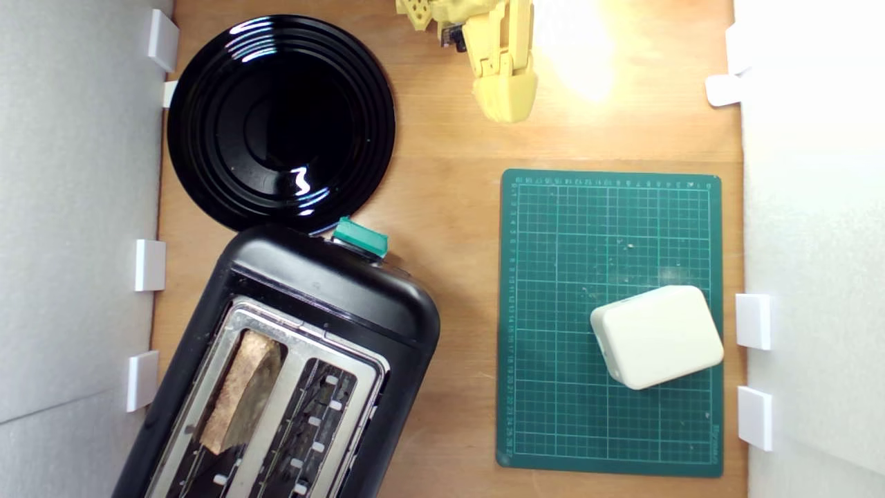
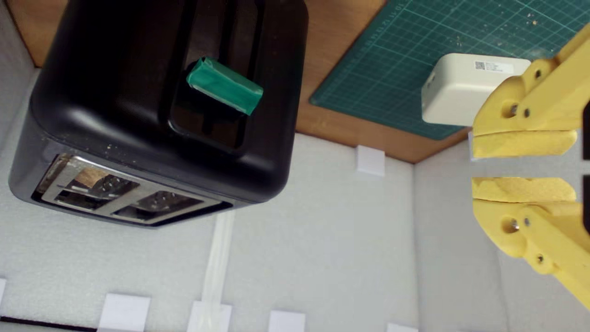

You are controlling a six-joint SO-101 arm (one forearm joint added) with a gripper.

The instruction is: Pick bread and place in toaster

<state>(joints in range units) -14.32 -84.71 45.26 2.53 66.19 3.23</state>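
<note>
1. My gripper (image 2: pixel 521 161) is empty, its two yellow fingers (image 2: pixel 523 144) parted by a narrow gap with nothing between them; it hangs at the far edge of the wooden table (image 1: pixel 449 207), well apart from everything.
2. The bread (image 1: pixel 242 391) already stands in the toaster (image 1: pixel 297 360), in the slot toward the exterior view's left, crust edge up.
3. From my gripper the toaster lies toward the near edge and to the exterior view's left. Its slots run diagonally, and the bread's long axis follows them.
4. The teal lever (image 1: pixel 360 237) sits on the toaster's end nearest me, just beside the black plate (image 1: pixel 280 121).
5. The cream box (image 1: pixel 657 337) rests on the green cutting mat (image 1: pixel 553 311), at the exterior view's right, clear of my path.
6. The toaster's near end is cut off in the exterior view, and how deep the bread sits I cannot tell. I judge the placing done.
</note>
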